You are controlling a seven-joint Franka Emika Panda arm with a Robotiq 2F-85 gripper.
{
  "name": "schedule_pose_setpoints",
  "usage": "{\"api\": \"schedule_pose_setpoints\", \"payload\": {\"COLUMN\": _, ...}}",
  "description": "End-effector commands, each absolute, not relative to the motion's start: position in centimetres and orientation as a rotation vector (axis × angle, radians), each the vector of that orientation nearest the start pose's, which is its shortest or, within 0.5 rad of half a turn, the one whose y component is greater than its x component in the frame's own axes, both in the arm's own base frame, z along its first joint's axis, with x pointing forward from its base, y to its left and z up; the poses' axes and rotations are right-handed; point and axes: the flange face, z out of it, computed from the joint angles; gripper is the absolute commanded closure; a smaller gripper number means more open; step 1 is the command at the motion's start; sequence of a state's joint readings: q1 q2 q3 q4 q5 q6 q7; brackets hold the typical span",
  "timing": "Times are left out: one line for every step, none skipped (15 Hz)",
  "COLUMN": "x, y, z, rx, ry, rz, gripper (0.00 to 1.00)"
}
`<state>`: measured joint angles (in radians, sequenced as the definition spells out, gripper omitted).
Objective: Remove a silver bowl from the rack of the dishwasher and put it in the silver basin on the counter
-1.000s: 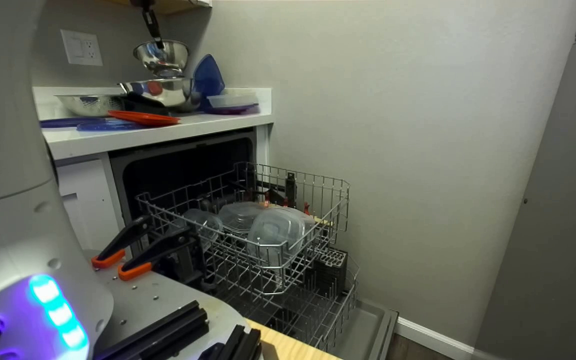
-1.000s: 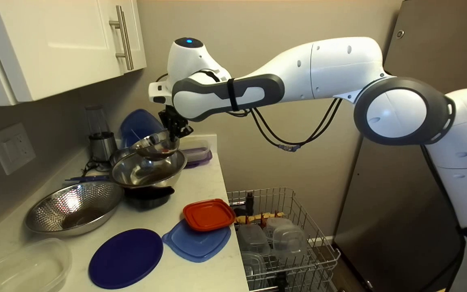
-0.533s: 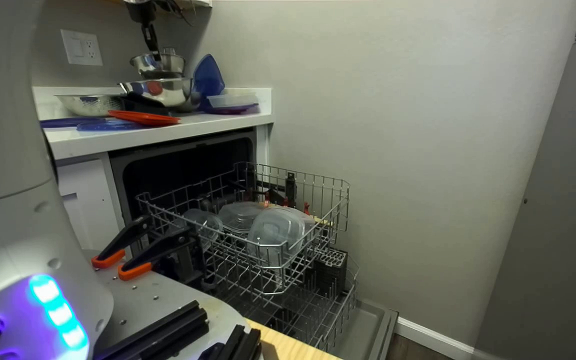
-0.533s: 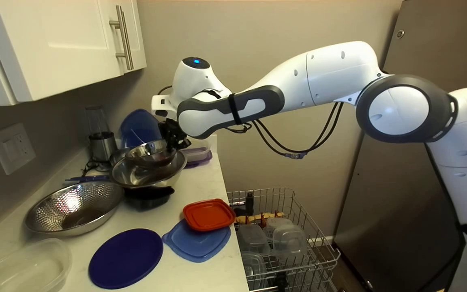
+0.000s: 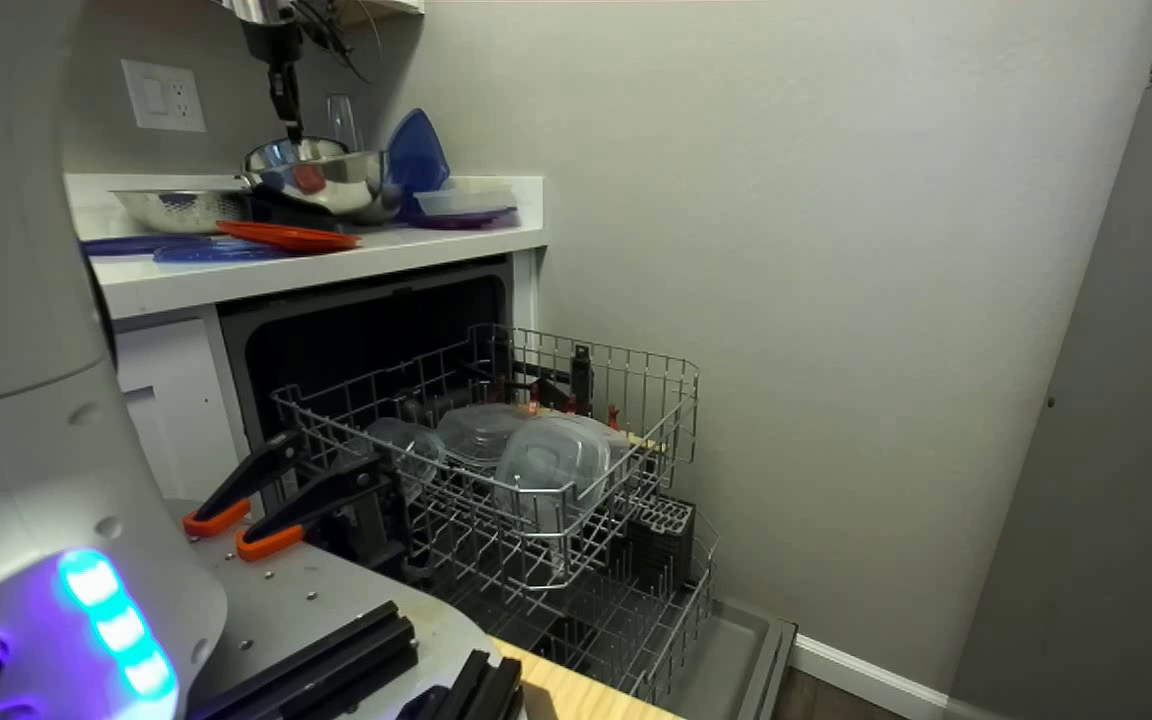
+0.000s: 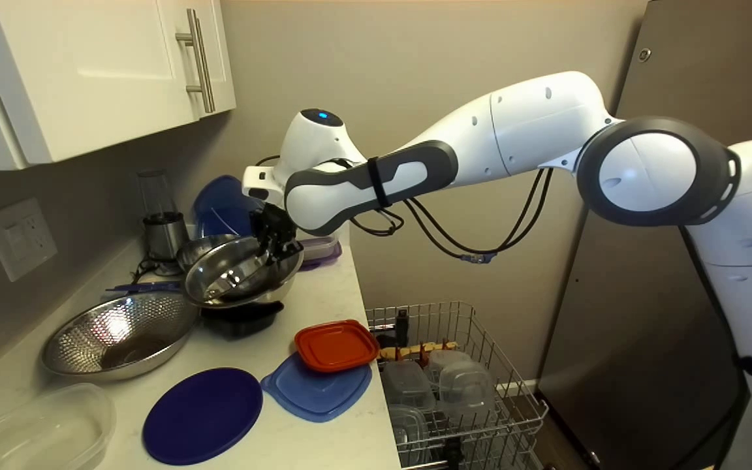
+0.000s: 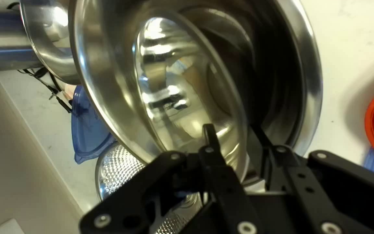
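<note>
The silver bowl (image 7: pixel 190 91) lies tilted inside the wider silver basin (image 7: pixel 310 81) in the wrist view. In the exterior views the bowl (image 5: pixel 281 152) (image 6: pixel 229 281) also shows within the basin (image 5: pixel 351 185) (image 6: pixel 209 271), which stands on the white counter (image 5: pixel 336 262) (image 6: pixel 324 300). My gripper (image 7: pixel 232 126) (image 5: pixel 294 132) (image 6: pixel 271 256) is over the basin with its fingers apart. One finger is inside the bowl and one outside, with gaps to its rim. The rack (image 5: pixel 626 365) (image 6: pixel 513 365) is pulled out of the dishwasher (image 5: pixel 376 330) and holds clear containers.
A perforated colander (image 6: pixel 121 339), a black container (image 6: pixel 239 320), a red lid (image 6: pixel 337 346) and blue lids (image 6: pixel 203 418) lie near the basin. A blender (image 6: pixel 164 235) and another steel bowl (image 6: pixel 203 248) stand behind it. A cabinet (image 6: pixel 108 72) hangs above the counter.
The gripper has lowered the bowl from above the basin into it. The bowl has gone from roughly level to tilted, and the fingers now stand apart from its rim.
</note>
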<state>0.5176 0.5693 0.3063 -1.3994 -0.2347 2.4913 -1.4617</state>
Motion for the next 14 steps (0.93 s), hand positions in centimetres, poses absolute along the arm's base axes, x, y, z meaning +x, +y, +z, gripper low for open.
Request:
{"api": "schedule_pose_setpoints", "payload": {"x": 53.8, "y": 50.7, "z": 45.4, "rx": 1.094, "ry": 2.641, "rz": 0.779, "gripper": 0.39}}
{"api": "schedule_pose_setpoints", "payload": {"x": 53.8, "y": 50.8, "z": 45.4, "rx": 1.096, "ry": 2.646, "rz": 0.783, "gripper": 0.34}}
{"api": "schedule_pose_setpoints", "payload": {"x": 53.7, "y": 50.8, "z": 45.4, "rx": 1.099, "ry": 2.651, "rz": 0.788, "gripper": 0.28}}
{"api": "schedule_pose_setpoints", "payload": {"x": 53.7, "y": 50.8, "z": 45.5, "rx": 1.101, "ry": 2.654, "rz": 0.791, "gripper": 0.20}}
{"api": "schedule_pose_setpoints", "payload": {"x": 53.6, "y": 50.8, "z": 45.5, "rx": 1.103, "ry": 2.657, "rz": 0.795, "gripper": 0.15}}
{"api": "schedule_pose_setpoints", "payload": {"x": 53.5, "y": 50.8, "z": 45.8, "rx": 1.102, "ry": 2.664, "rz": 0.801, "gripper": 0.08}}
{"api": "schedule_pose_setpoints", "payload": {"x": 53.4, "y": 50.8, "z": 45.9, "rx": 1.107, "ry": 2.669, "rz": 0.800, "gripper": 0.02}}
{"api": "schedule_pose_setpoints", "payload": {"x": 53.2, "y": 50.8, "z": 46.2, "rx": 1.116, "ry": 2.678, "rz": 0.785, "gripper": 0.01}}
{"api": "schedule_pose_setpoints", "payload": {"x": 53.1, "y": 50.6, "z": 46.5, "rx": 1.130, "ry": 2.677, "rz": 0.755, "gripper": 0.00}}
{"api": "schedule_pose_setpoints", "payload": {"x": 52.8, "y": 50.3, "z": 46.9, "rx": 1.149, "ry": 2.671, "rz": 0.717, "gripper": 0.00}}
{"api": "schedule_pose_setpoints", "payload": {"x": 52.7, "y": 50.0, "z": 47.3, "rx": 1.159, "ry": 2.666, "rz": 0.689, "gripper": 0.00}}
{"api": "schedule_pose_setpoints", "payload": {"x": 52.4, "y": 49.6, "z": 47.9, "rx": 1.171, "ry": 2.665, "rz": 0.662, "gripper": 0.00}}
{"api": "schedule_pose_setpoints", "payload": {"x": 52.2, "y": 49.4, "z": 48.3, "rx": 1.175, "ry": 2.666, "rz": 0.643, "gripper": 0.00}}
{"api": "schedule_pose_setpoints", "payload": {"x": 52.0, "y": 49.1, "z": 48.8, "rx": 1.183, "ry": 2.666, "rz": 0.626, "gripper": 0.00}}
